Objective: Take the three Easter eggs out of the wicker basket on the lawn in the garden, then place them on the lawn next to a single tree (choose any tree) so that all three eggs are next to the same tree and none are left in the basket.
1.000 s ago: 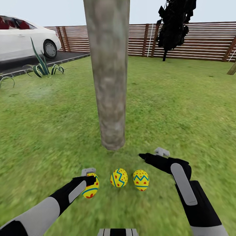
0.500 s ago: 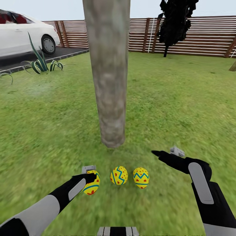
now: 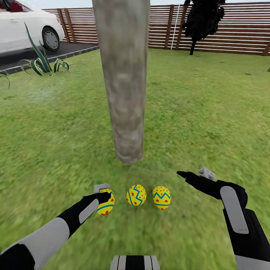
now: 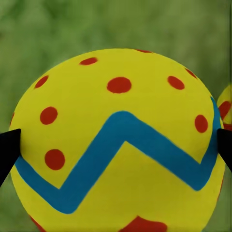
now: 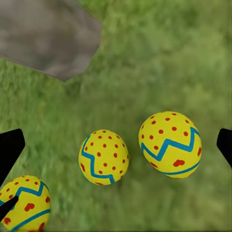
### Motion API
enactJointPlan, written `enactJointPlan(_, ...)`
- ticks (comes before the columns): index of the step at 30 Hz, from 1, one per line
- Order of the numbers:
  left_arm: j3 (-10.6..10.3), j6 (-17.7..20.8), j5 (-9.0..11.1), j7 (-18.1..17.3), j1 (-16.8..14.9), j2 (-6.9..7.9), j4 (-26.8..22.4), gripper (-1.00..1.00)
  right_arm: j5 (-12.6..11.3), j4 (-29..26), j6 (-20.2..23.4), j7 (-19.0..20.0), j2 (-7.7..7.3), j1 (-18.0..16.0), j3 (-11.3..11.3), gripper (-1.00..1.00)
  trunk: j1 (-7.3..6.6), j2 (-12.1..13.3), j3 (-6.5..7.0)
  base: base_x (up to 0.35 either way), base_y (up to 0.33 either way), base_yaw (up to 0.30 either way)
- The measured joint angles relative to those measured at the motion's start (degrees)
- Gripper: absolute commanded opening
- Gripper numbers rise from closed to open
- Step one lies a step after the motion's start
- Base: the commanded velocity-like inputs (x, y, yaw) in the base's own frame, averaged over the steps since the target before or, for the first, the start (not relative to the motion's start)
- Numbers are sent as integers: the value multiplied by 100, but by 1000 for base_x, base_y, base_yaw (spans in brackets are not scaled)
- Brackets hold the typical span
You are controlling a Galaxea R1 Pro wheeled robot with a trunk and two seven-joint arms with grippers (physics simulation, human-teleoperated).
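Easter eggs [image 3: 136, 195] lie on lawn [image 3: 210, 105] beside tree [image 3: 125, 93].

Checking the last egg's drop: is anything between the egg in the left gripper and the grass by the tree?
Nothing visible. The left gripper holds the egg low over bare grass, beside two eggs near the tree.

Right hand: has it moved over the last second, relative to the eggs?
Yes. The right hand has drawn away rightward from the right-most yellow zigzag-striped egg; a second ago its fingertips hung just above that egg.
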Motion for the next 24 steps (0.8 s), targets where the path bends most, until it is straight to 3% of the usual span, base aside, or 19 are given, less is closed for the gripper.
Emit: enactJointPlan(24,1,-107,3,0,-64,12,-138,-100,-1,0,-2,125,8,7,56,100,62,-32,-532,0,0,0)
